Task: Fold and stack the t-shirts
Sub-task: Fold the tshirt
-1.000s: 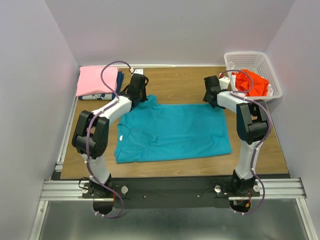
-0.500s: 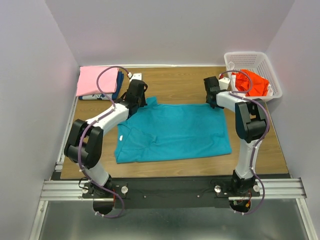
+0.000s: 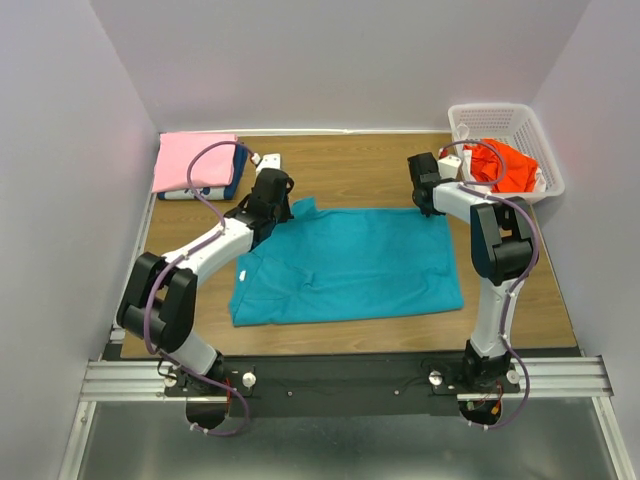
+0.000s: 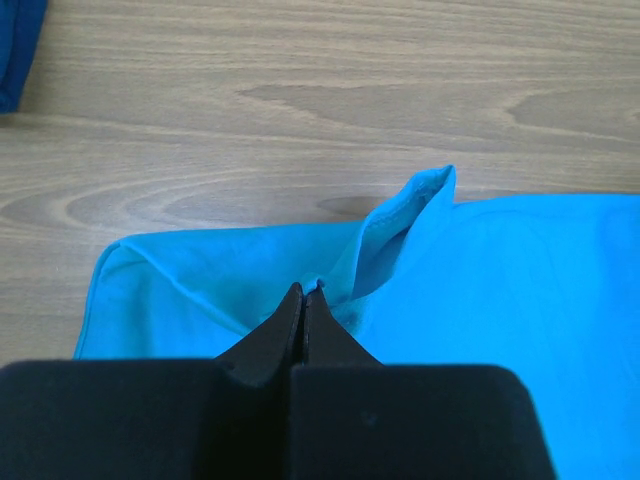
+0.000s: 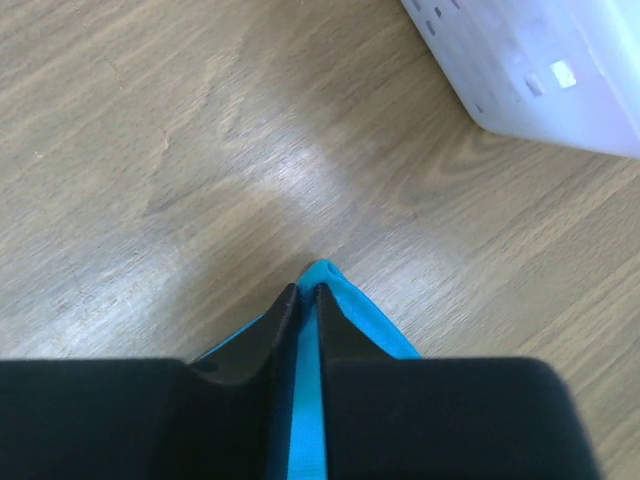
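The teal t-shirt [image 3: 350,265] lies spread flat in the middle of the table [image 3: 350,170], with its long side running from 9 to 3 o'clock. In the top view both arms reach to its far edge. The left claw [image 4: 303,292] is at the shirt's 11 o'clock corner and the right claw [image 5: 307,290] at its 1 o'clock corner. From that view the wrists cover the fingertips, so it does not tell how the fingers stand.

The wrist views give this. In the left wrist view the two fingers are pressed together on a pinch of teal cloth, and a small fold stands up just beyond the tips, toward 1 o'clock. In the right wrist view the fingers clamp the very corner of the shirt: a narrow teal strip shows between them and a little tip of cloth comes out at 12 o'clock onto bare wood.

Only the top view shows all the other shirts. The pink t-shirt [image 3: 193,160] lies folded at the table's 10 o'clock corner on top of the dark blue t-shirt [image 3: 232,180]. The orange-red t-shirt [image 3: 505,165] sits crumpled in the white basket [image 3: 500,115] at 2 o'clock. The right wrist view catches only a blurred wall of this basket.
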You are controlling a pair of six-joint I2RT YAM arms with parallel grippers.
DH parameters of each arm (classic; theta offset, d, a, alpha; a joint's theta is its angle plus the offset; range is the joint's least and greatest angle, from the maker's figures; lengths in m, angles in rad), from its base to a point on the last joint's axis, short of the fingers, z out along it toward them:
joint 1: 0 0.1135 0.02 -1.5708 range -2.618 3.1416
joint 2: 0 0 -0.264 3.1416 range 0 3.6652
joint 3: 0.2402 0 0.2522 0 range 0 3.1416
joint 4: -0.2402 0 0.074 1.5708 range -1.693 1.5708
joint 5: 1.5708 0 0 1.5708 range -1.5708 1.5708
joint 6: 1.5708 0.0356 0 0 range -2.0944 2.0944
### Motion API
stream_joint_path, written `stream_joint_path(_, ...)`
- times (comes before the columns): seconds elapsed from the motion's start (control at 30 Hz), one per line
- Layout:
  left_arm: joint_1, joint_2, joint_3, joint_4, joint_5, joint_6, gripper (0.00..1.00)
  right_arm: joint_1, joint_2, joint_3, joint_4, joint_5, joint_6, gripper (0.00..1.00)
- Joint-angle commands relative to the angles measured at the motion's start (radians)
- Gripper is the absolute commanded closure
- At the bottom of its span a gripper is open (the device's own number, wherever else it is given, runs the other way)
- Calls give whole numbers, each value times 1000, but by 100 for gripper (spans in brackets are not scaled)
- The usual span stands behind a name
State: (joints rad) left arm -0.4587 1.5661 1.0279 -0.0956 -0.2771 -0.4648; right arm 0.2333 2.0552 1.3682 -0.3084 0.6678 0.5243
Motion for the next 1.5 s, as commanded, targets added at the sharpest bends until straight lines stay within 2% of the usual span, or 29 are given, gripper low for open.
stream_joint_path(0.0, -5, -51, -23, 20, -39, -20, 100, -2, 2, 19, -28, 36, 20, 87)
stream_joint_path(0.03, -6, -63, -28, 23, -39, -21, 100, -2, 0, 20, -29, 36, 19, 95)
stream_joint_path(0.1, -6, -75, -43, 20, -43, -26, 100, -2, -9, 22, -29, 30, 6, 99)
stream_joint_path(0.47, -9, -230, -173, 22, -43, -84, 100, 12, -158, -92, -31, 4, 26, 99)
stream_joint_path(0.83, -14, -409, -307, -56, -94, -182, 100, 47, -369, -279, -32, -11, 57, 99)
stream_joint_path(1.23, -81, -603, -443, -168, -125, -334, 100, 58, -504, -400, -41, 7, 72, 99)
stream_joint_path(1.47, -126, -713, -499, -248, -123, -446, 100, 58, -561, -446, -47, -33, 77, 99)
